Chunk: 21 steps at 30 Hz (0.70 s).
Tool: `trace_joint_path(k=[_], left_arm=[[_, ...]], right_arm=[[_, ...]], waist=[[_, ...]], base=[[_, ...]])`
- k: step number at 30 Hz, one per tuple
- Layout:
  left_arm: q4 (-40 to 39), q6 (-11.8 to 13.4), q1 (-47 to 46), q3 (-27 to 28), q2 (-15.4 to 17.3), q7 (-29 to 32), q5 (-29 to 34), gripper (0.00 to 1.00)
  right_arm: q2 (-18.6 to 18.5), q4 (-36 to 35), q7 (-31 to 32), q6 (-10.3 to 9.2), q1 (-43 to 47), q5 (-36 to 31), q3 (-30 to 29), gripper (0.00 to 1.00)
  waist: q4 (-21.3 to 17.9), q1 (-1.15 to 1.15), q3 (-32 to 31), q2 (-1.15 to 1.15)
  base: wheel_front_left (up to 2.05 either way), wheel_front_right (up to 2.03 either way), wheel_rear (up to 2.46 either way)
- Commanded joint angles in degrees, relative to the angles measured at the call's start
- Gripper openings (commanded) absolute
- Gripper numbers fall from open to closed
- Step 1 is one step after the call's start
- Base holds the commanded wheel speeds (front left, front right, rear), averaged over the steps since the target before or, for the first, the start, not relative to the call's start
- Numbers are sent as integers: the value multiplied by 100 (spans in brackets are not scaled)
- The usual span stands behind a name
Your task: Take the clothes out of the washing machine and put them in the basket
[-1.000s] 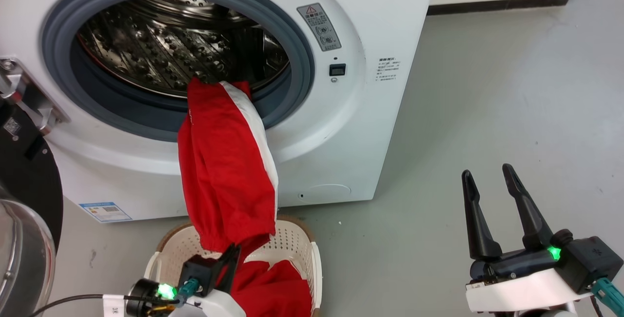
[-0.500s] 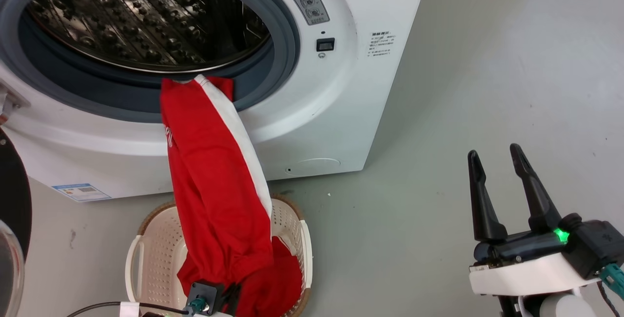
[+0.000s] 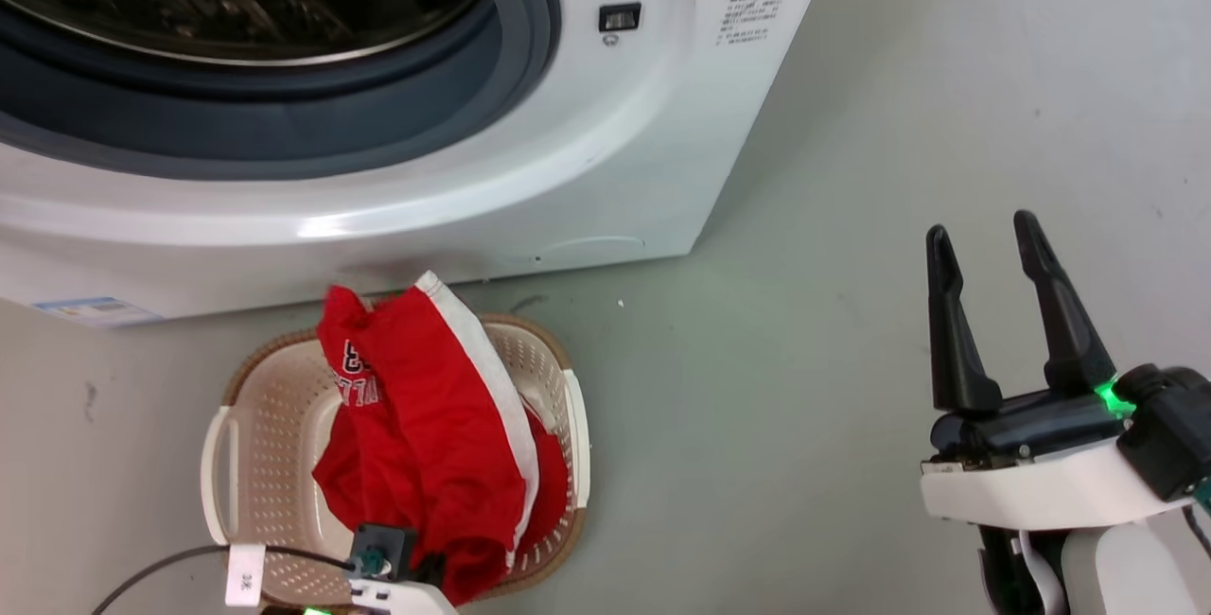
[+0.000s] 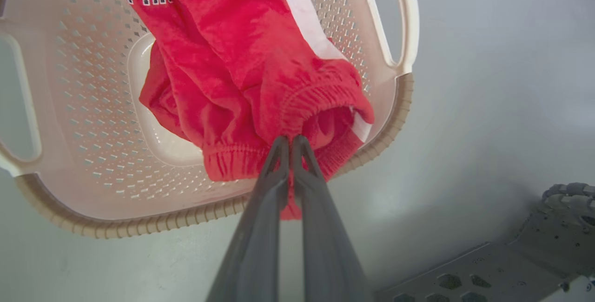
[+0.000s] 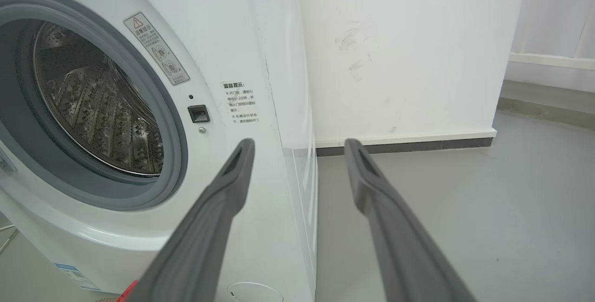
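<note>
1. The left gripper (image 4: pixel 289 140) has its 2 long dark fingers pinched together on the elastic cuff of the soft red fabric garment with the white stripe and lettering (image 4: pixel 241 60). It holds that cuff just over the near rim of the low oval cream plastic basket with perforated sides (image 4: pixel 139 225).
2. The right gripper (image 3: pixel 981 227) is spread wide and carries nothing, hanging over bare floor well apart from the basket.
3. 1 second ago this garment hung from the lip of the drum, stretched over the grey rubber seal (image 3: pixel 284 123) down to the basket. Now it has come free of the opening and lies heaped in the basket, its upper end draped on the far rim beside the large white front-loading washing machine (image 3: pixel 587 170).
4. The head camera has also tilted down, so the shifted framing is not movement of the objects.
5. I judge that this garment only needs releasing, with the pinched cuff dropped inside the rim.
6. The part of the perforated steel drum (image 5: pixel 102 102) seen from the right wrist shows bare metal.
7. The smooth grey floor (image 3: pixel 851 218) runs to a white wall (image 5: pixel 395 51) with a dark skirting strip (image 5: pixel 404 146).
</note>
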Motion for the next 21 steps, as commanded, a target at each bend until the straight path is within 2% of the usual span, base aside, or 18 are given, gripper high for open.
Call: trace_joint_path(k=[1,7,14,17,18,19,21], left_arm=[[124,-14,-191,35,-20,-14,-45,0],[621,26,-699,95,-10,63,-166,0],[780,119,-1234,118,22,120,-245,0],[826,243,-1479,89,74,143,-252,0],[834,266,-1499,78,82,175,-250,31],[838,272,-1519,68,92,167,-244,100],[847,291,-1523,58,100,159,-267,100]], right_arm=[[5,-41,-13,-4,-135,-10,-13,100],[6,-130,-13,-4,-375,0,-53,100],[6,-213,-13,-4,-621,12,-111,100],[6,-209,-13,-4,-699,6,-126,100],[6,-201,-13,-4,-704,5,-123,100],[6,-189,-13,-4,-707,3,-121,100],[6,-149,-13,-4,-692,-4,-110,100]], waist=[[-62,-1,271,0],[-96,-1,802,0],[-120,-1,1296,0],[-107,-1,1439,0],[-106,-1,1444,0],[-104,-1,1440,0],[-98,-1,1380,0]], base=[[0,0,0],[0,0,0],[0,0,0],[0,0,0],[0,0,0],[0,0,0],[0,0,0]])
